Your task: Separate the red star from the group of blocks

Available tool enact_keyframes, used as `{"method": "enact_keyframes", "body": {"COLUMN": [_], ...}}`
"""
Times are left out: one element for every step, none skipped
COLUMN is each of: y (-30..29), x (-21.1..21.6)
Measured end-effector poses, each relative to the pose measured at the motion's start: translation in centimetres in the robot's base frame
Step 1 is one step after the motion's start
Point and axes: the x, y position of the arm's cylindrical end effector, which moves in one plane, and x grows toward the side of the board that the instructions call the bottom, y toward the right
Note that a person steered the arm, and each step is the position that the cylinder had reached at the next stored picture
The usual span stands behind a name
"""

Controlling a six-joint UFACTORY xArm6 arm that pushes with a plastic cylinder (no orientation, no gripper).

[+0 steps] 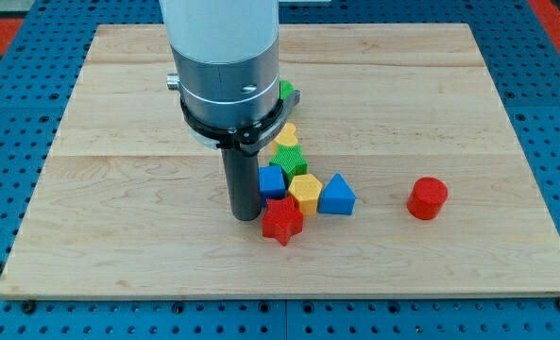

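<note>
The red star (281, 220) lies at the bottom of a cluster of blocks near the board's middle. It touches the yellow hexagon-like block (306, 193) above it to the right and sits just below the blue cube (272, 180). A blue triangle (337, 195) lies right of the yellow block. A green star (288, 158), a yellow block (286, 134) and a green block (286, 91) run up toward the view's top, partly hidden by the arm. My tip (246, 217) stands just left of the red star, close beside it.
A red cylinder (428, 198) stands alone to the view's right of the cluster. The wooden board (119, 236) rests on a blue perforated table. The arm's thick grey body (225, 66) covers the board's upper middle.
</note>
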Motion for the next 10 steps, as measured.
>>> {"method": "enact_keyframes", "body": {"y": [-0.5,-3.2,-0.8,1.1,1.1,1.0,3.7,10.7,17.9,15.2], "x": [-1.2,-3.0,-3.7,-3.0,-1.0,1.5,3.8,4.8,4.9,6.8]}}
